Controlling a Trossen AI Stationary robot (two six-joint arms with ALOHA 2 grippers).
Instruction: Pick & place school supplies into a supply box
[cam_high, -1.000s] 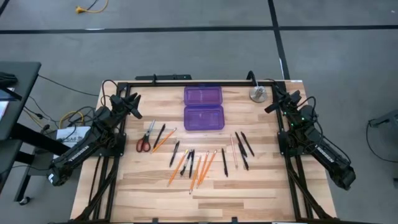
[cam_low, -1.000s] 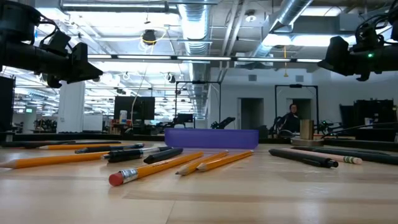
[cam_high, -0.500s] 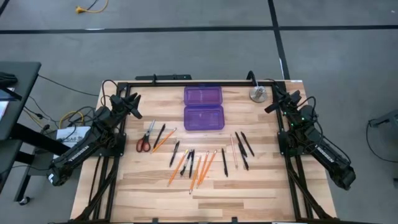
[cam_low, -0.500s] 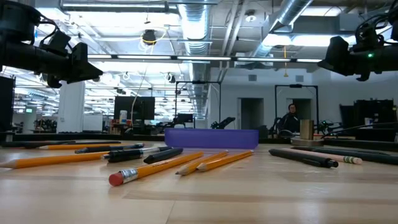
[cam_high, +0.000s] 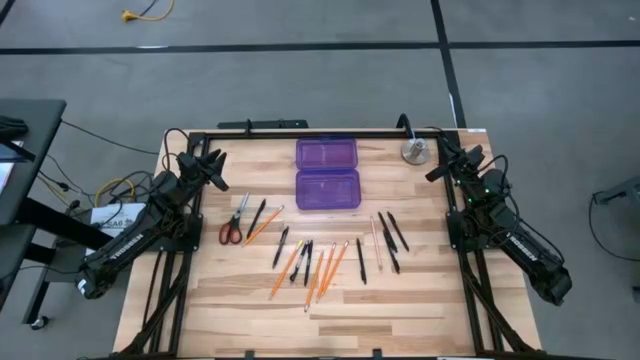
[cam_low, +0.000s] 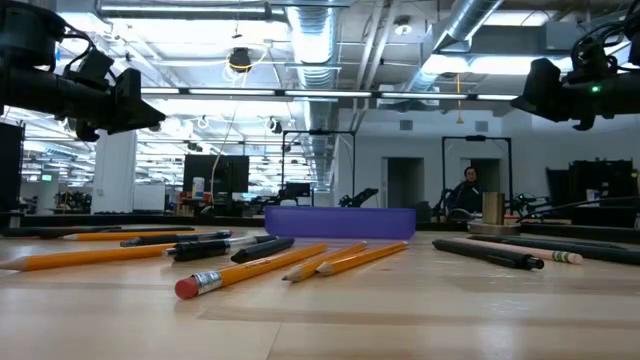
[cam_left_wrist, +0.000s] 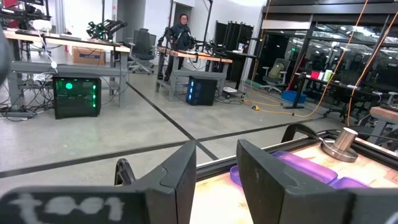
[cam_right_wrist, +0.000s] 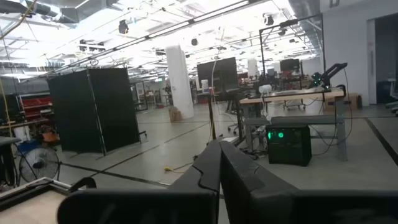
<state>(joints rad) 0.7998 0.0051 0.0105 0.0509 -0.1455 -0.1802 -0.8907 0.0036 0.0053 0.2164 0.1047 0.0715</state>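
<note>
The purple translucent supply box (cam_high: 327, 173) lies open near the table's far edge, its two halves flat on the wood; it also shows in the low view (cam_low: 340, 222) and the left wrist view (cam_left_wrist: 298, 167). Orange pencils (cam_high: 320, 268), black pens (cam_high: 390, 235), a pale pencil (cam_high: 376, 240) and red-handled scissors (cam_high: 233, 222) lie scattered on the table in front of the box. My left gripper (cam_high: 213, 165) hovers open (cam_left_wrist: 216, 155) over the far left corner. My right gripper (cam_high: 437, 170) hovers shut (cam_right_wrist: 221, 149) over the far right corner. Neither touches anything.
A round silver metal object (cam_high: 415, 151) stands at the table's far right, next to my right gripper. The near part of the table (cam_high: 330, 325) is bare wood. A person (cam_low: 466, 193) sits far back in the room.
</note>
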